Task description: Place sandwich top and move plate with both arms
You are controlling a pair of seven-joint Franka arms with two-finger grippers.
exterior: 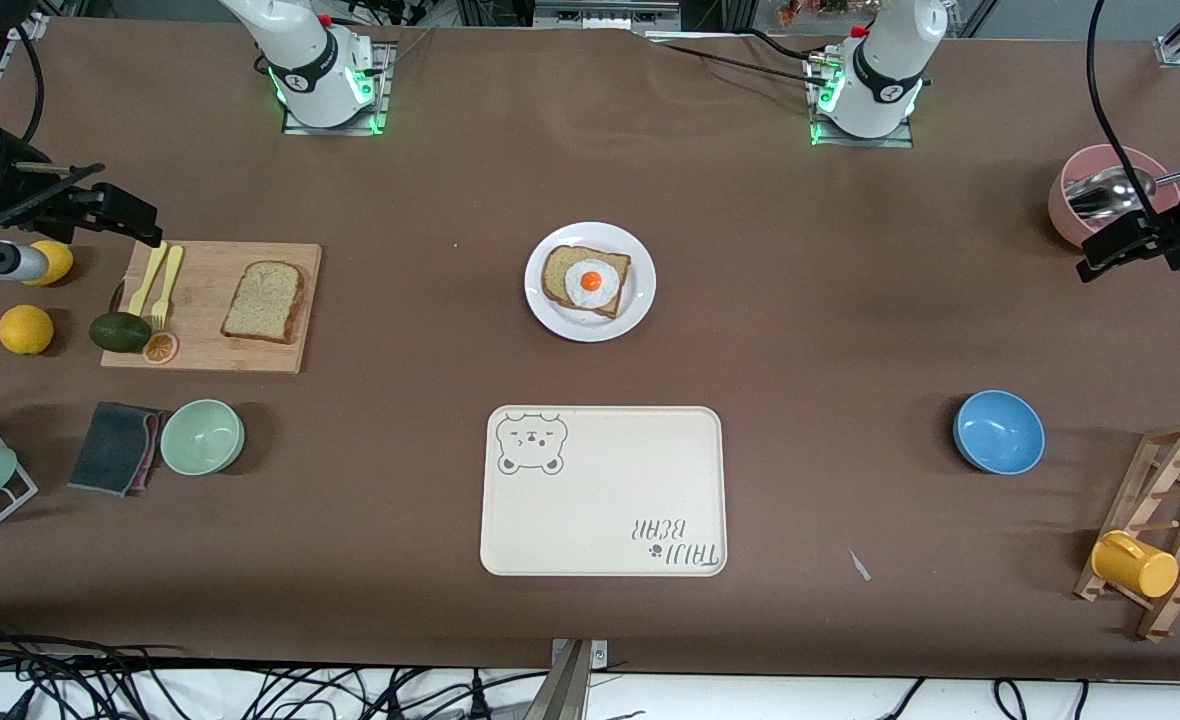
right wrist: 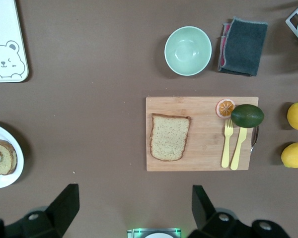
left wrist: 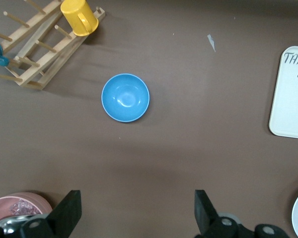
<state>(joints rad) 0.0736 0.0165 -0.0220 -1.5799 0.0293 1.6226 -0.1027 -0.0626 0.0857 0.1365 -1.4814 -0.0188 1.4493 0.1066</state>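
Both arms wait, raised above the worktop, each swung out toward its own end. The right arm [exterior: 310, 60] rises from its base at the worktop's edge where the robots stand, and its right pincer [exterior: 135, 225] hangs in the air over the worktop's end on that arm's side, fingers spread wide and holding nothing. The left arm [exterior: 885, 60] mirrors it from its own base, and the left pincer [exterior: 1100, 260] hangs over the other end of the worktop, fingers [left wrist: 64, 213] likewise spread wide and empty
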